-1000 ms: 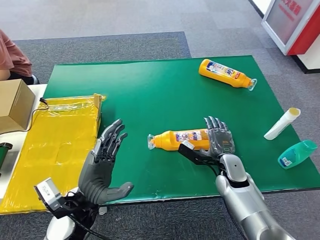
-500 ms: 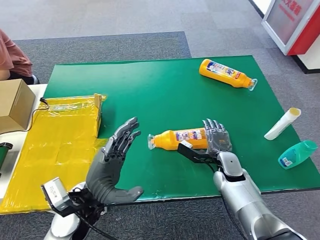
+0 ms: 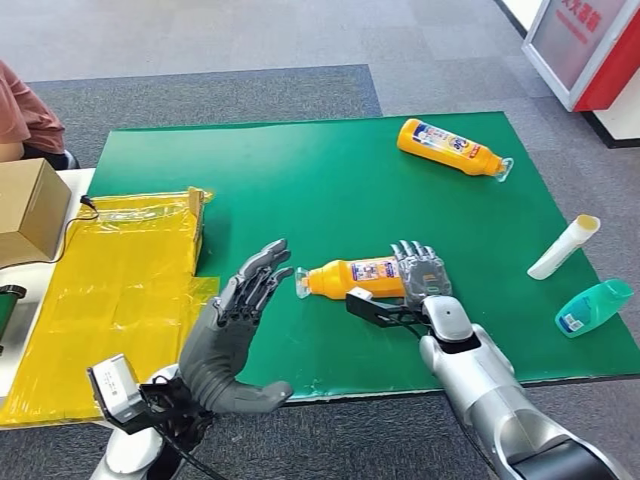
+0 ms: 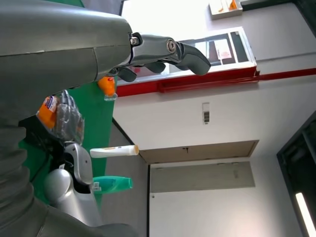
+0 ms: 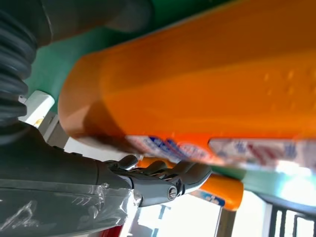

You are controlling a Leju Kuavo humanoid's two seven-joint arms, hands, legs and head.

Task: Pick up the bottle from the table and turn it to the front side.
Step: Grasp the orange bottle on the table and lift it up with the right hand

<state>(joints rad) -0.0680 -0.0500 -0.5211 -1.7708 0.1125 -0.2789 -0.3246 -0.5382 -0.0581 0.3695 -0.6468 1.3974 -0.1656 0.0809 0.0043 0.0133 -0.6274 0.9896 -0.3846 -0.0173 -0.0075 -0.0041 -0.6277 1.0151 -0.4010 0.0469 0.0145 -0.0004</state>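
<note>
The left hand has swung in across the green mat over the last second, its fingers spread apart and empty, tips now just short of the cap end of the near orange bottle. That bottle lies on its side on the counter, unmoved by the right hand, whose fingers wrap its base end. It is apparently not yet lifted. Judging by this, a two-handed turn is being set up.
</note>
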